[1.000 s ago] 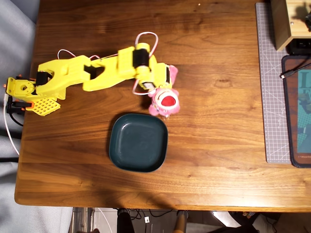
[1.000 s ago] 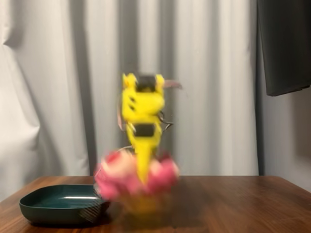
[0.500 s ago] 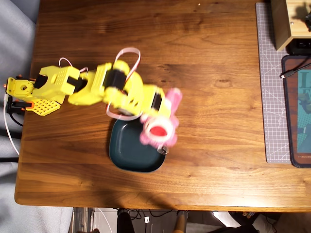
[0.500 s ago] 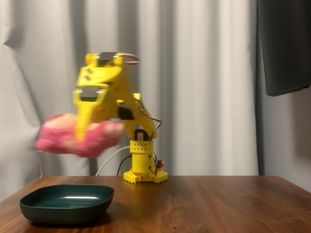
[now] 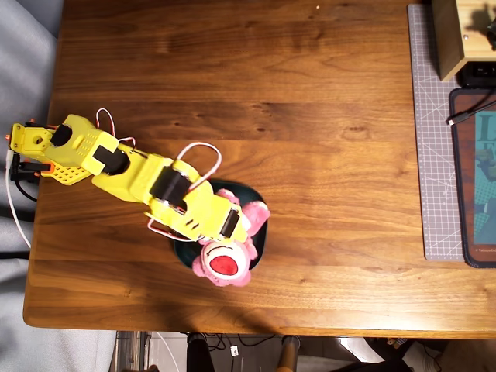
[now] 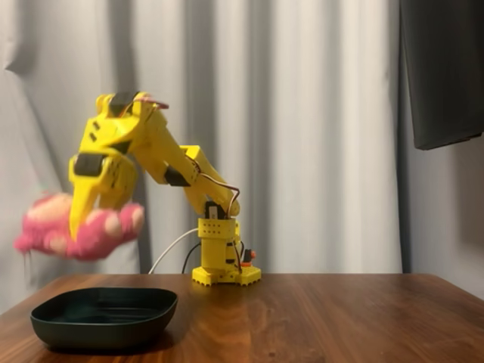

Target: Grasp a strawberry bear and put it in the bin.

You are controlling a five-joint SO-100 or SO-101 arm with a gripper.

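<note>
One yellow gripper (image 6: 76, 227) is clamped around the middle of the strawberry bear (image 6: 72, 227), which hangs in the air well above the bin (image 6: 103, 318). Soft, light plush should squash and cling between the jaws, so the body is probably the safest hold.
</note>
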